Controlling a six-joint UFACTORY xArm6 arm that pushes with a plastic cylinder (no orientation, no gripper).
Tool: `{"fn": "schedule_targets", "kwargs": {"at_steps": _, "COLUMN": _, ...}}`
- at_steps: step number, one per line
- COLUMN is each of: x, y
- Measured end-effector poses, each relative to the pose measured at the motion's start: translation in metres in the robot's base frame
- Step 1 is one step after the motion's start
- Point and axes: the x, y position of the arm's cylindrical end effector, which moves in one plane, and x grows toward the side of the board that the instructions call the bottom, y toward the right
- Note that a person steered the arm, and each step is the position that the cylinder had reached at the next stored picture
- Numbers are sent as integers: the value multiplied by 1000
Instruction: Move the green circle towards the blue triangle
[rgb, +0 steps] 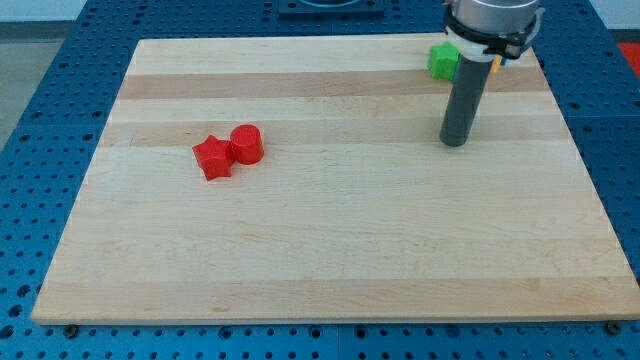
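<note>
Wooden board (330, 250) fills most of the view. My rod stands upright on it, gripping nothing, my tip (455, 142) resting at the view's upper right. A green block (443, 60), partly hidden behind the rod, sits just above my tip. Far left of my tip, a red cylinder (247, 144) touches a red star (212, 158).

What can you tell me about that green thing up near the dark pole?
The green block is small and bright green, seemingly plastic. It rests on the wooden board near the view's top right corner. The arm's dark rod covers its right side, so its shape cannot be made out. My tip sits lower in the view, a little to the right, and does not appear to touch it. A small orange bit peeks out beyond the rod.
</note>
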Motion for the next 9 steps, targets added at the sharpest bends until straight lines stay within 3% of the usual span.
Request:
{"fn": "schedule_targets", "kwargs": {"at_steps": 4, "x": -69, "y": 3}}
{"fn": "schedule_targets", "kwargs": {"at_steps": 9, "x": -67, "y": 28}}
